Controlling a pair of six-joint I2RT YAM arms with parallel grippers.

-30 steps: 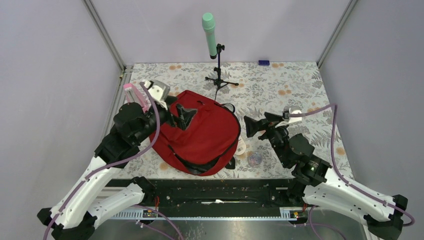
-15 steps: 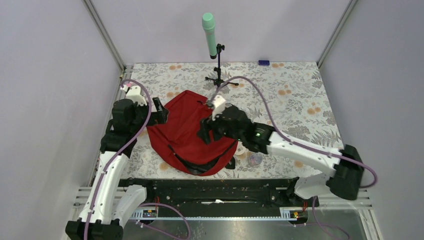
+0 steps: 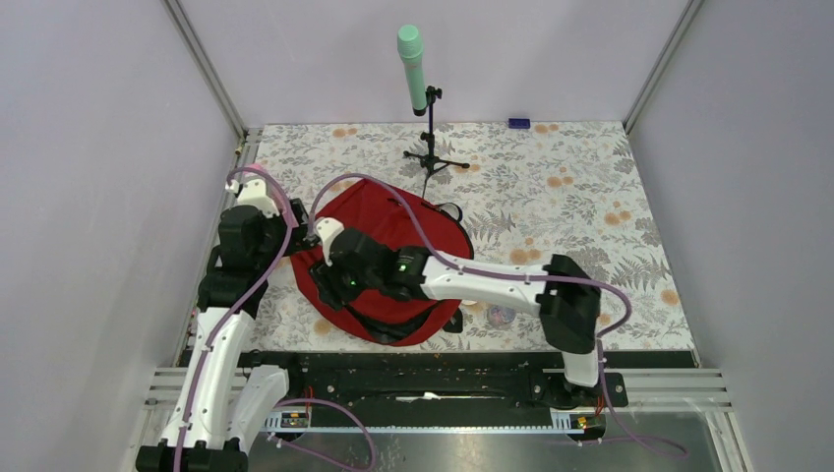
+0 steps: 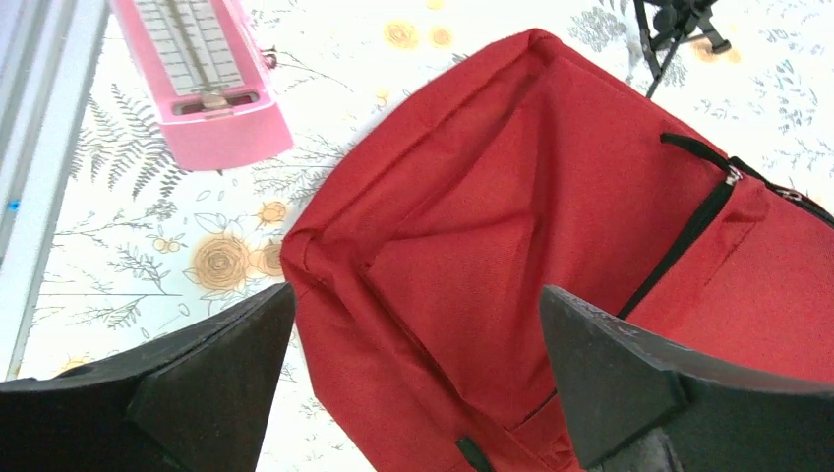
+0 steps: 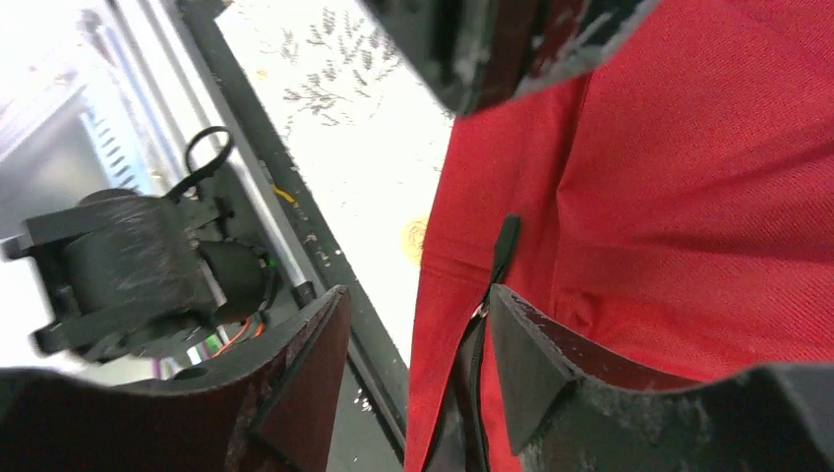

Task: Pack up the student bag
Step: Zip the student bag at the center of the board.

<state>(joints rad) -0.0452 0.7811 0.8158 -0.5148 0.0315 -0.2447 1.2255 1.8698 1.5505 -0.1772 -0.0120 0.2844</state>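
The red student bag (image 3: 403, 251) lies flat in the middle of the floral table. My left gripper (image 3: 301, 236) is open at the bag's far-left corner; in the left wrist view (image 4: 415, 295) red fabric (image 4: 511, 197) and a black zipper (image 4: 688, 236) lie between and beyond its fingers. My right arm reaches across the bag to its left side. My right gripper (image 3: 325, 287) is open, and in the right wrist view (image 5: 418, 295) its fingers straddle the bag's edge by a black zipper pull (image 5: 506, 241), where the zipper is parted.
A pink box (image 4: 202, 79) lies left of the bag. A green-headed microphone (image 3: 412, 69) on a black stand is at the back. A white thing (image 3: 475, 290) and a round clear thing (image 3: 502, 315) lie right of the bag. A blue item (image 3: 518, 123) is by the back wall.
My right arm has swung far left across the bag, from its right side to its left edge. My left gripper has pulled back from the bag's top to its left corner.
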